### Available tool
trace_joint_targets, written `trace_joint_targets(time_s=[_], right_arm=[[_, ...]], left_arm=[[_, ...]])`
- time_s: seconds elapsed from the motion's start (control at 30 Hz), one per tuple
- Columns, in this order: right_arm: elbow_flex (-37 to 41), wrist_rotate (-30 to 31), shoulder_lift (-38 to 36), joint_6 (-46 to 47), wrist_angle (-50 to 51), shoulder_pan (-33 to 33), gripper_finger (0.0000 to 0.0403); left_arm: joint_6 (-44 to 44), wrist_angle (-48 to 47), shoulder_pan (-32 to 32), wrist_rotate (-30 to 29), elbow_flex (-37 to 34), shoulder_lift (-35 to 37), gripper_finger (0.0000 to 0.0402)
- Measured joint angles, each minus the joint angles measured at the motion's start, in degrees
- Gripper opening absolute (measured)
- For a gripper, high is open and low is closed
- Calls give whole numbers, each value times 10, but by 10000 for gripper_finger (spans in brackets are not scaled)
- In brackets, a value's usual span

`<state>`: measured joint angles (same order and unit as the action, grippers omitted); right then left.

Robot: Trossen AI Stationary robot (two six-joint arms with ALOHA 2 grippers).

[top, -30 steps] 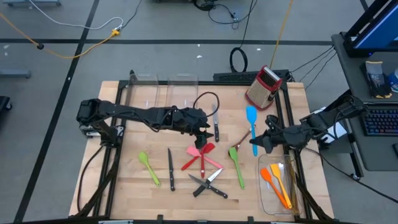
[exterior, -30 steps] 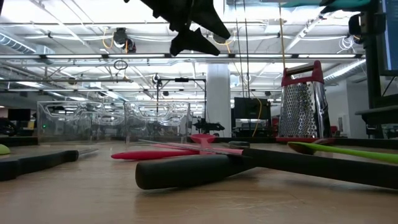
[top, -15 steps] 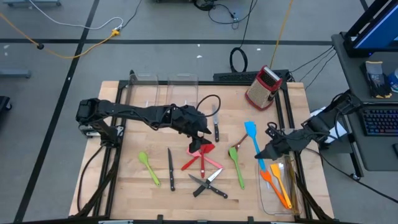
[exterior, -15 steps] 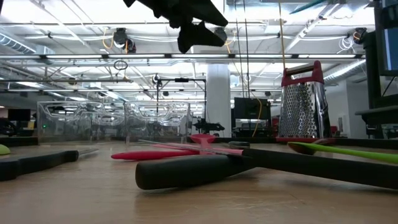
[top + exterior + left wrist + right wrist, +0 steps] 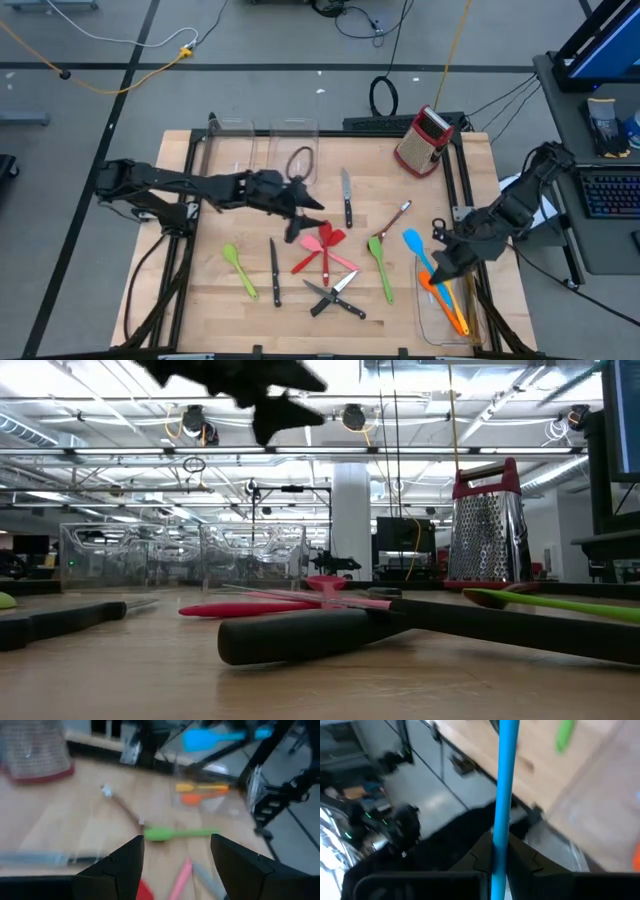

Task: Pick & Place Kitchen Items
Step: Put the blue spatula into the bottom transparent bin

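Your right end effector (image 5: pixel 441 262), clamped on the blue spatula (image 5: pixel 414 245)'s thin handle, has swung it from mid-counter to over the clear plastic bin (image 5: pixel 430 318) holding smooth orange and yellow spatulas; release comes next. Your left end effector (image 5: pixel 300 222), jaws wide and empty, has pulled back from the red and pink spatulas (image 5: pixel 322 250).
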<state>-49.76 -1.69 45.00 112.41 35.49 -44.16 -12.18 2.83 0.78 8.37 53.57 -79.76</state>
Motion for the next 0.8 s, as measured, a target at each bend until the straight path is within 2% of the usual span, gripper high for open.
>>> trace_joint_targets(time_s=[0.23, 0.4, 0.57, 0.8], right_arm=[[0, -71, 27, 112, -3, -76, 21], [0, -75, 52, 195, -6, -133, 21], [0, -74, 80, 202, -7, -149, 21], [0, -74, 113, 200, 46, -148, 21]], left_arm=[[1, 65, 0, -21, -111, 109, 235], [3, 67, 0, -49, -165, 188, 234], [6, 47, 3, -59, -195, 250, 235], [6, 42, 0, -60, -208, 289, 235]])
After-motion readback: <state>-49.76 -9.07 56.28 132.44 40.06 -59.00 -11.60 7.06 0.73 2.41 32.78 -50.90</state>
